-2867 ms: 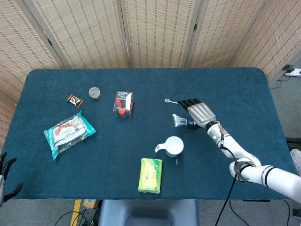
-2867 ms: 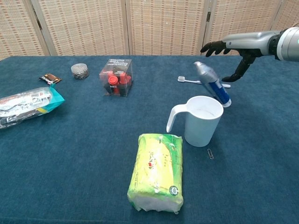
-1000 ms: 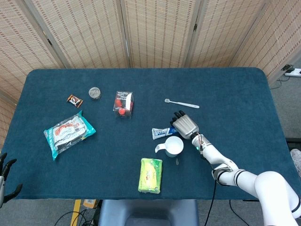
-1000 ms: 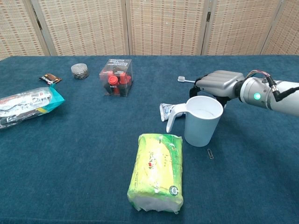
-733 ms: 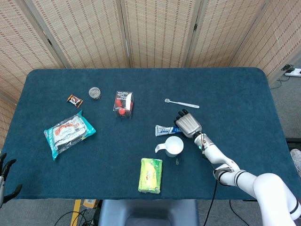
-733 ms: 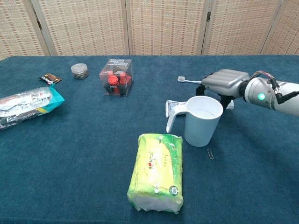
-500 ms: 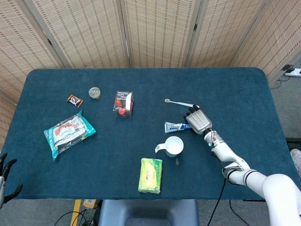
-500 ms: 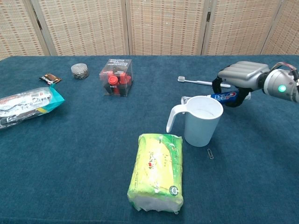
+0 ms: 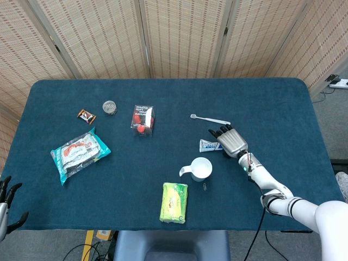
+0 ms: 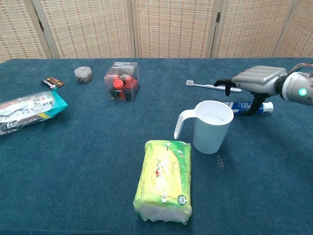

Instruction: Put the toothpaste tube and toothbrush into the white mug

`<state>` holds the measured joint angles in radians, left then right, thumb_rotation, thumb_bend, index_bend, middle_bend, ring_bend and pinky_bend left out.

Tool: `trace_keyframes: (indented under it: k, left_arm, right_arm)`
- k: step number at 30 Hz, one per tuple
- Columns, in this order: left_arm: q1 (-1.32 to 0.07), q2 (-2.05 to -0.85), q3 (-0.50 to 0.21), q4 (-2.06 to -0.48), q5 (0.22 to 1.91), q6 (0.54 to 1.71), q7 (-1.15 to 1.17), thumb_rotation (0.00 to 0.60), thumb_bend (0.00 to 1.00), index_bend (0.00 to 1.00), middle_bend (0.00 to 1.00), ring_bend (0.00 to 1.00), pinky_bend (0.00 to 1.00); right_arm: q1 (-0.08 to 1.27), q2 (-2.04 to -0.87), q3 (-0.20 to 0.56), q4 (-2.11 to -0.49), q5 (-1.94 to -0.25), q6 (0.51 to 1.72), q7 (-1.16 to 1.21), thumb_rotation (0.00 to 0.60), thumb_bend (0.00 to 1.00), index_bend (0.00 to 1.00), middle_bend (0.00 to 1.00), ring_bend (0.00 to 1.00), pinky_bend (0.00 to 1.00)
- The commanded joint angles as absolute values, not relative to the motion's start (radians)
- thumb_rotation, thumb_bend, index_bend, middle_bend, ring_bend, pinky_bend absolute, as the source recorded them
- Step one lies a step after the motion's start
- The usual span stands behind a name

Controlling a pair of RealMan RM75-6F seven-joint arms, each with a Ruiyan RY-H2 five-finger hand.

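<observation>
The white mug (image 9: 202, 168) (image 10: 211, 126) stands upright and looks empty near the table's front middle. The toothpaste tube (image 9: 207, 145) (image 10: 247, 106) lies flat on the cloth just behind and to the right of the mug. My right hand (image 9: 231, 140) (image 10: 257, 78) hovers over the tube's cap end with fingers stretched out and thumb hanging down beside the tube, not gripping it. The white toothbrush (image 9: 209, 118) (image 10: 210, 86) lies on the table just beyond the hand. My left hand (image 9: 6, 202) hangs off the table's front left corner, fingers apart and holding nothing.
A green packet (image 9: 174, 202) (image 10: 164, 179) lies in front of the mug, a paperclip (image 10: 220, 161) beside it. A clear box of red items (image 9: 142, 120), a small tin (image 9: 110, 107), a candy wrapper (image 9: 86, 115) and a teal snack bag (image 9: 80, 153) occupy the left half.
My right hand carried the toothpaste tube down behind and to the right of the mug, laid it on the cloth and spread its fingers off it. Mug and toothbrush stayed put.
</observation>
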<state>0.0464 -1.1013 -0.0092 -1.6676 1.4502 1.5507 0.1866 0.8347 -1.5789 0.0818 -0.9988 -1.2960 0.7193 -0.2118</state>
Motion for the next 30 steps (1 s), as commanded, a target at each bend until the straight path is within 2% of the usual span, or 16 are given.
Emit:
trace_keyframes:
  k: [1, 4, 8, 17, 25, 30]
  left_arm:
    - [0.049, -1.101, -0.008, -1.664, 1.448, 1.552, 0.182, 0.6, 0.31, 0.19, 0.04, 0.04, 0.13]
    - [0.052, -1.102, -0.008, -1.659, 1.446, 1.554, 0.175, 0.6, 0.31, 0.19, 0.04, 0.04, 0.13]
    - [0.054, -1.104, -0.006, -1.651, 1.444, 1.553, 0.167, 0.6, 0.31, 0.19, 0.04, 0.04, 0.13]
    - [0.052, -1.109, -0.007, -1.638, 1.443, 1.545, 0.158, 0.6, 0.31, 0.19, 0.04, 0.04, 0.13]
    - [0.048, -1.112, -0.008, -1.633, 1.441, 1.538, 0.154, 0.6, 0.31, 0.19, 0.04, 0.04, 0.13]
    - [0.048, -1.112, -0.008, -1.63, 1.44, 1.535, 0.153, 0.6, 0.31, 0.19, 0.04, 0.04, 0.13]
  right_arm:
    - [0.838, -1.599, 0.088, -0.99, -1.288, 0.719, -0.23, 0.6, 0.19, 0.05, 0.24, 0.14, 0.16]
    - [0.839, -1.62, 0.089, -0.973, -1.284, 0.723, -0.252, 0.6, 0.19, 0.17, 0.25, 0.14, 0.16]
    - [0.839, -1.643, 0.094, -0.945, -1.277, 0.729, -0.27, 0.6, 0.19, 0.26, 0.26, 0.14, 0.16]
    - [0.828, -1.663, 0.098, -0.907, -1.264, 0.733, -0.288, 0.6, 0.19, 0.3, 0.29, 0.14, 0.16]
    - [0.82, -1.689, 0.1, -0.869, -1.27, 0.749, -0.289, 0.6, 0.2, 0.38, 0.4, 0.16, 0.16]
    - [0.82, -1.71, 0.1, -0.843, -1.278, 0.753, -0.29, 0.6, 0.21, 0.42, 0.43, 0.18, 0.16]
